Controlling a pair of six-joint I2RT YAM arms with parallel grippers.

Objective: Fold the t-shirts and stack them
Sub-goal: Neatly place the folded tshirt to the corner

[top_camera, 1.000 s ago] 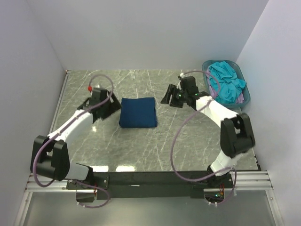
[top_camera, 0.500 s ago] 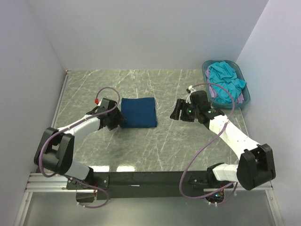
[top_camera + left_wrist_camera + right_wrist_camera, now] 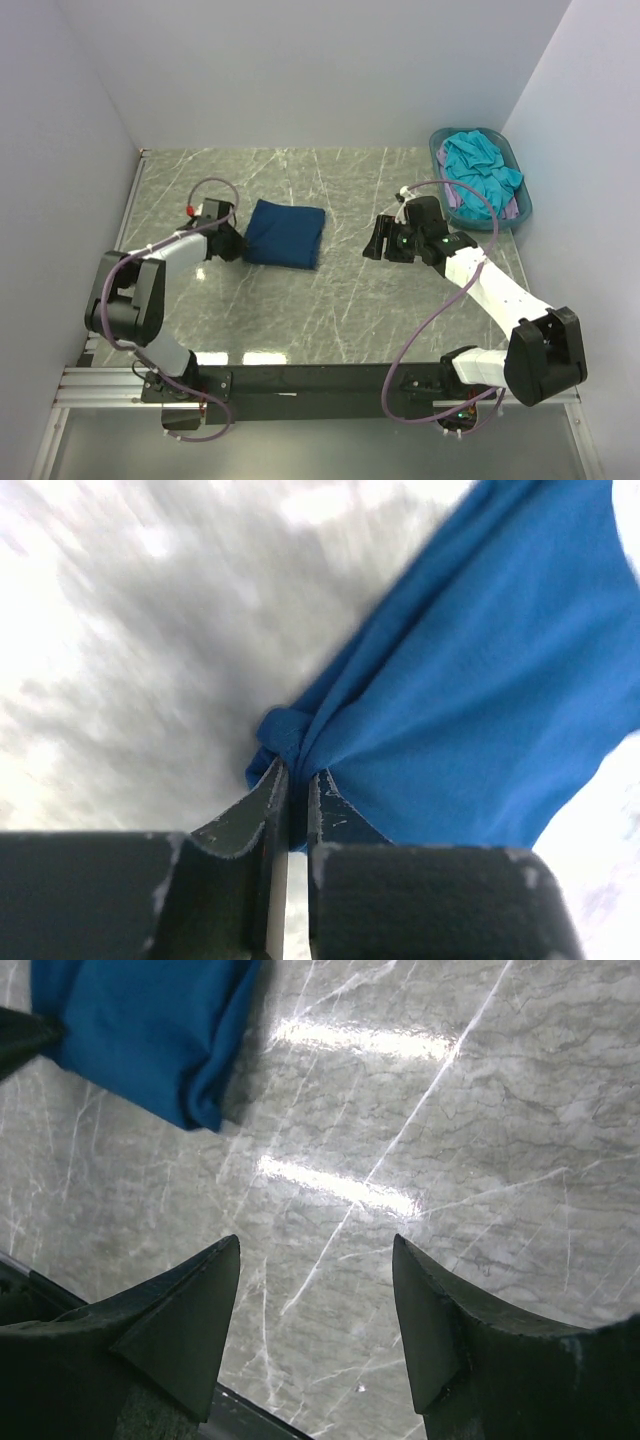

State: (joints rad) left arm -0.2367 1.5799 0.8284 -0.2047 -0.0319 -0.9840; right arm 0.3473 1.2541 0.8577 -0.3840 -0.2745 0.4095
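A folded dark navy t-shirt (image 3: 285,234) lies on the marble table left of centre, now skewed. My left gripper (image 3: 238,245) is shut on its near left corner; in the left wrist view the blue cloth (image 3: 480,690) bunches between the fingertips (image 3: 293,772). My right gripper (image 3: 377,243) hovers open over bare marble right of the shirt, nothing between its fingers (image 3: 316,1250). The navy shirt's edge (image 3: 150,1030) shows at the upper left of the right wrist view. A turquoise t-shirt (image 3: 478,172) is heaped in the basket, with a pale lilac one (image 3: 511,210) peeking out under it.
The teal plastic basket (image 3: 520,214) stands at the table's far right corner against the wall. White walls close in the table on the left, back and right. The dark rail (image 3: 320,380) carrying the arm bases runs along the near edge.
My left gripper closed on the navy shirt's corner and dragged it, turning the folded shirt askew. The right arm swung toward the near side and slightly right, away from the shirt, and then held still.
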